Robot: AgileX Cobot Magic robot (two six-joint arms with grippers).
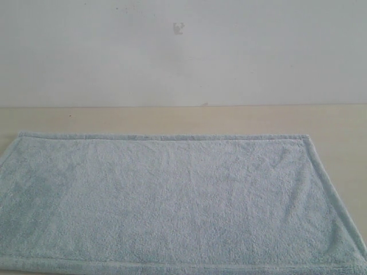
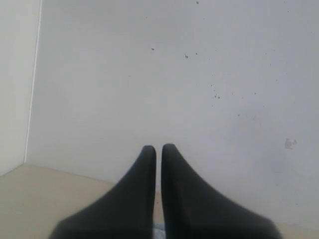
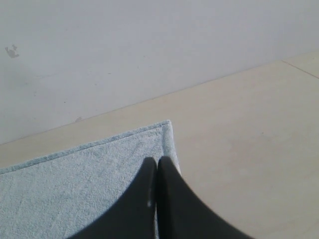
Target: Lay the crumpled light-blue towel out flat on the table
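The towel (image 1: 172, 200) lies flat on the near part of the table (image 1: 189, 120), and its far hem is straight. The left gripper (image 2: 158, 149) and right gripper (image 3: 157, 162) are both closed on nothing, the right one over a corner. I think they should rise straight up, so no hem is dragged.

Place: we read it as a bare lab test setup.
Wall: plain white wall (image 1: 258, 51), scuffed and specked.
Table: pale wood-grain table (image 1: 172, 120) carrying one light-blue towel (image 1: 172, 200).

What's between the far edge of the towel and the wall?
Only a bare strip of table separates the towel from the wall, as the exterior view shows.
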